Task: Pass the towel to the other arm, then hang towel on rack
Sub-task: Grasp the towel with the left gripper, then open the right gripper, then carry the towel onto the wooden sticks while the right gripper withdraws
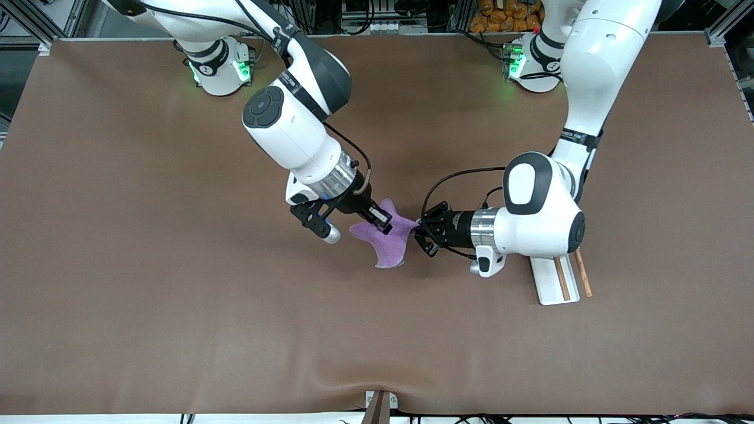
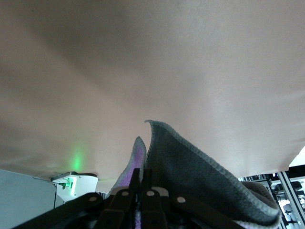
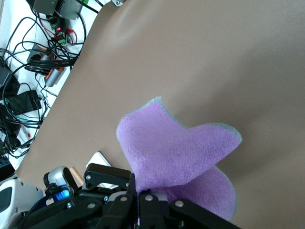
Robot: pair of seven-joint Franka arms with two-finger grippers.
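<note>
In the front view the towel [image 1: 386,235] hangs in the air over the middle of the worktop [image 1: 177,306], stretched between the right gripper [image 1: 382,221] and the left gripper [image 1: 422,231]; if the right one lets go before the left has a firm bite, the floppy cloth could drop, well apart from the rack [image 1: 559,277] at the left arm's end. The left wrist view shows that gripper clamped on the towel's [image 2: 190,167] edge. The right wrist view shows its gripper pinched on the towel [image 3: 176,152] too.
</note>
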